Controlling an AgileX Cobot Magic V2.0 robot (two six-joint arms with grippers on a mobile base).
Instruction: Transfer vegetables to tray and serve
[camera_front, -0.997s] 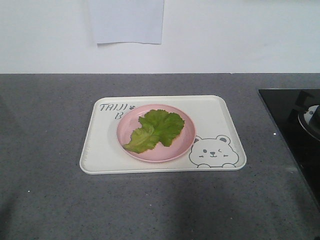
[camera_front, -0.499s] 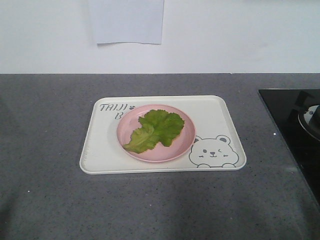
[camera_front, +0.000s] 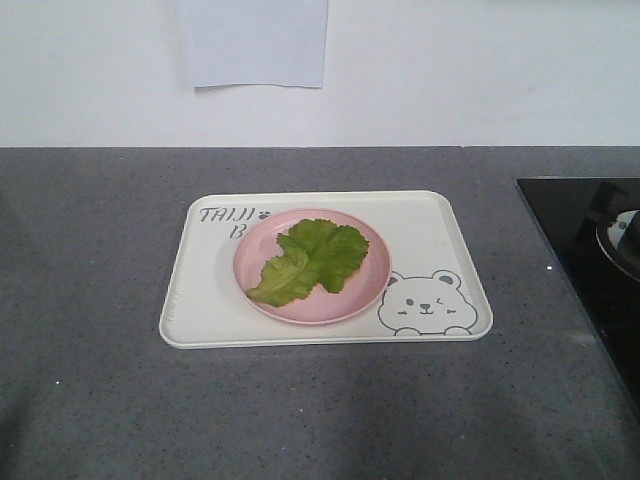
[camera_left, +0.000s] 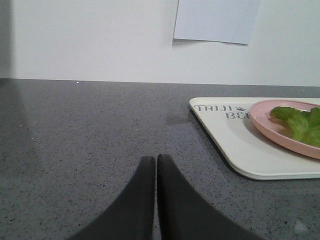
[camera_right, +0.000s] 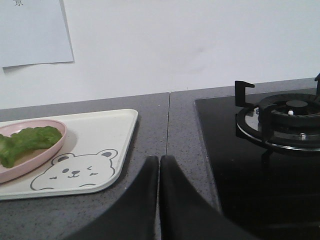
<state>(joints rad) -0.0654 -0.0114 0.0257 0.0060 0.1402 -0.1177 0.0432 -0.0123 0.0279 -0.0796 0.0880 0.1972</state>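
Black fingers of the left hand (camera_left: 156, 162), nearest item in the left wrist view: pressed together with no gap, clenched on nothing, low over bare surface (camera_left: 90, 130).

Black fingers of the right hand (camera_right: 159, 164), nearest item in the right wrist view: likewise pressed together, clenched on nothing, low over a seam in the surface beside the hob.

Grey speckled surface: carries all items listed.

Cream tray (camera_front: 430, 240): rectangular, rounded corners, flat on the surface. Ahead and to the right of the left hand, well apart from it; ahead and to the left of the right hand, its near corner close to the fingertips. Grey "TAIJI" lettering at the far left corner; winking bear drawing (camera_front: 427, 303) at the near right corner, on the right hand's side.

Pink plate (camera_front: 372, 243): round, resting on the tray left of centre, covering part of the lettering, its edge just beside the bear's ear.

Lettuce leaf (camera_front: 311, 260): one, green, ruffled, paler rib, lying flat on the plate within its rim. On the plate, hence over the tray, not touching the tray itself. Well apart from both hands.

Black glass hob (camera_right: 240, 165): set in the surface directly right of the right hand; burner with pan support (camera_right: 280, 120) farther right and beyond.

White wall: behind the surface, farthest item; sheet of paper (camera_front: 255, 42) fixed to it, beyond the tray.
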